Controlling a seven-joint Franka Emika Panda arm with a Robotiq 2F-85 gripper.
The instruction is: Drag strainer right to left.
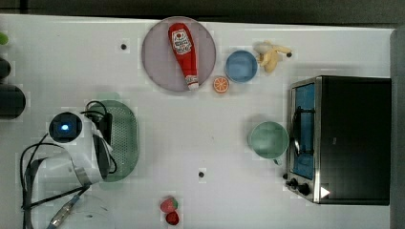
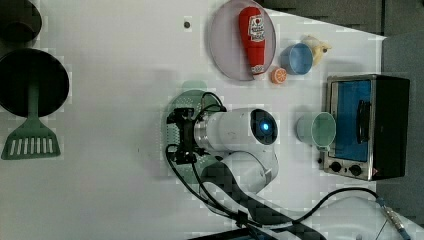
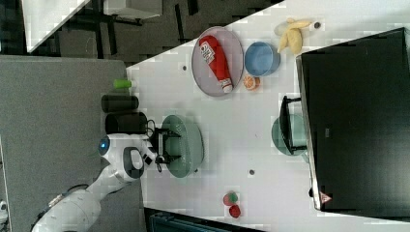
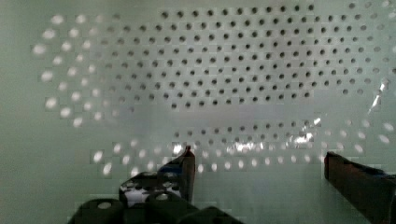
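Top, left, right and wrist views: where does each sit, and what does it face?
Top view: overhead, facing the table; arm over strainer.
Left view: high, near the spatula end; arm crosses the strainer.
Right view: high, above the oven; arm at the far end.
Wrist view: inside the strainer; gripper open.
Shared: ketchup bottle on plate.

A: What sits on the white table (image 1: 210, 138)?

B: The strainer (image 1: 125, 138) lies near one short edge. At the opposite short edge stands a toaster oven (image 1: 341, 138), with a green cup (image 1: 268, 139) just beside its door.

A: And the far long edge?

B: A grey plate (image 1: 157, 62), a blue bowl (image 1: 241, 66), an orange slice (image 1: 220, 84) between them, and a banana (image 1: 271, 55). Two strawberries (image 1: 169, 211) lie at the near long edge
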